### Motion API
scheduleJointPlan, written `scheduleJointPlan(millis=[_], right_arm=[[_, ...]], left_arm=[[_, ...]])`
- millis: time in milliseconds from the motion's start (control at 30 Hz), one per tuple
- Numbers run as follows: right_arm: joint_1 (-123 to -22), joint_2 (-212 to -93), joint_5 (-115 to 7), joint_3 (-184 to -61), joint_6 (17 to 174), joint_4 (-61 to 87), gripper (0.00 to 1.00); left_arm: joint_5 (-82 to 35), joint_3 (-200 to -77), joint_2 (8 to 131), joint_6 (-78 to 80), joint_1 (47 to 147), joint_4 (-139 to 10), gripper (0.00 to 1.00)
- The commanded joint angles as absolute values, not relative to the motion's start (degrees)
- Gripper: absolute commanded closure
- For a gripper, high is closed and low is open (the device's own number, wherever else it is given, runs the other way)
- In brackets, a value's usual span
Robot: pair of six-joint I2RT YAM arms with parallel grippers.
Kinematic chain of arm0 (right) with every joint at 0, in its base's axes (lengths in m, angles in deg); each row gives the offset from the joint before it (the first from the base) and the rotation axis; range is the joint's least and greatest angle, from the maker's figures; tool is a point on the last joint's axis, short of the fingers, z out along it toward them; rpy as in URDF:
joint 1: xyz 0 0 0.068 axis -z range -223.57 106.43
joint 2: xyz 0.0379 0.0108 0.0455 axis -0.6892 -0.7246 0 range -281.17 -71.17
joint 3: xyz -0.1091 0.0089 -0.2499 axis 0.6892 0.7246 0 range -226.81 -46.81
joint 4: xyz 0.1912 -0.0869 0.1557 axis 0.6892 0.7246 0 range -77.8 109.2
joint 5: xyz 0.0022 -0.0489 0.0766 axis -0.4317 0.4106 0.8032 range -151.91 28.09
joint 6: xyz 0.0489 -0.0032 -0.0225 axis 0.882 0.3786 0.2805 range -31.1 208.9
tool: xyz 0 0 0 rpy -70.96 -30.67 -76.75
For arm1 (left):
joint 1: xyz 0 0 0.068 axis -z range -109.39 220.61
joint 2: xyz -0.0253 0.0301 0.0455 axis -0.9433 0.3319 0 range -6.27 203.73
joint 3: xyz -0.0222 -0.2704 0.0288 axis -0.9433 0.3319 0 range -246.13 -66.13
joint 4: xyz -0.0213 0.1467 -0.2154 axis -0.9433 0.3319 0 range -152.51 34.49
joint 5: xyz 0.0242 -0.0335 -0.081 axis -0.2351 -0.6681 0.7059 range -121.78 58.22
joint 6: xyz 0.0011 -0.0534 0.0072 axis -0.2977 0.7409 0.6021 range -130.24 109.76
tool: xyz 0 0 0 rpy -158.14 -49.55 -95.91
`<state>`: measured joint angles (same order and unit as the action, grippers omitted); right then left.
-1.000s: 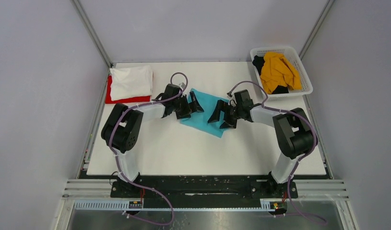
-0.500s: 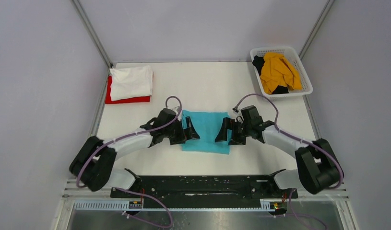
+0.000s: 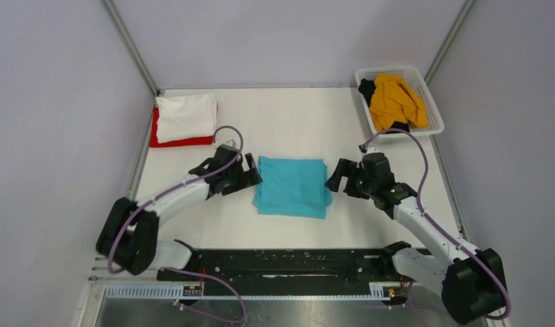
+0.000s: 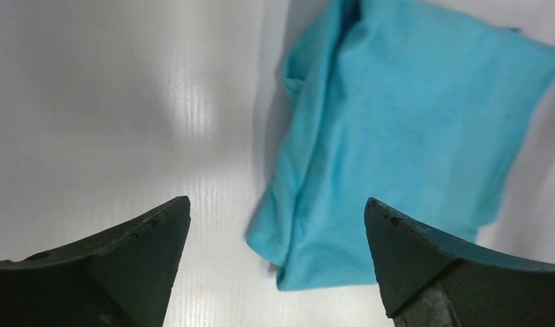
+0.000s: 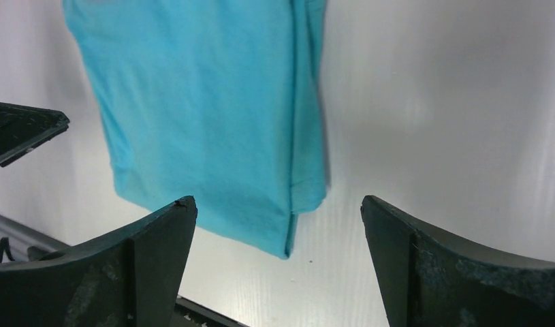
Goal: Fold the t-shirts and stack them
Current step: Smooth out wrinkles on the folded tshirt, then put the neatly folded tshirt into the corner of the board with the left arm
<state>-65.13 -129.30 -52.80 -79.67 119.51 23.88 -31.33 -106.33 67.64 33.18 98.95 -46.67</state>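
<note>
At ten o'clock the red t-shirt [image 3: 182, 142] barely showed under the white one [image 3: 187, 116]. Folded teal t-shirt [image 3: 291, 195] sat central on the worktop [image 3: 288, 129]; left claw [image 3: 252, 176] and right claw [image 3: 333, 181] gaped wide at its nine and three, gripping nothing.

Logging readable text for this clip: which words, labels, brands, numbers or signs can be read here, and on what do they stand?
None can be read.
The teal shirt, white shirt, red shirt, yellow shirt, black shirt and basket show no print or tag.
The small boards at the bottom of the top view are too small to tell whether they carry any marking.
</note>
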Motion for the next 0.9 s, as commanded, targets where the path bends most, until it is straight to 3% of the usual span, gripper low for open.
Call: scheduleJointPlan(millis=[0,167,433,633,767,833,867], right_arm=[[-63.3,-127.1,-57.1,-78.7,119.3,25.1,0.0],[-62.6,-128.2,-56.4,-78.9,118.6,25.4,0.0],[-61.4,-128.9,-55.6,-78.9,117.6,25.5,0.0],[-60.9,-129.0,-55.7,-78.6,117.0,26.1,0.01],[-60.5,-128.6,-56.3,-78.5,116.3,26.8,0.0],[-60.3,-128.2,-56.5,-78.4,116.0,26.9,0.0],[-60.2,-128.0,-56.5,-78.3,115.9,26.9,0.01]], left_arm=[[-28.8,-110.5,76.9,30.7,98.4,-49.1,0.01],[-25.4,-112.9,85.1,29.8,98.6,-50.8,0.05],[-29.8,-116.8,90.7,29.9,104.1,-48.0,0.26],[-38.7,-125.7,99.4,32.0,109.9,-39.2,0.54],[-50.7,-134.8,106.2,32.2,112.6,-29.7,0.73],[-55.4,-138.3,108.7,31.8,113.6,-25.7,0.95],[-56.9,-139.7,109.7,31.7,113.9,-24.4,1.0]])
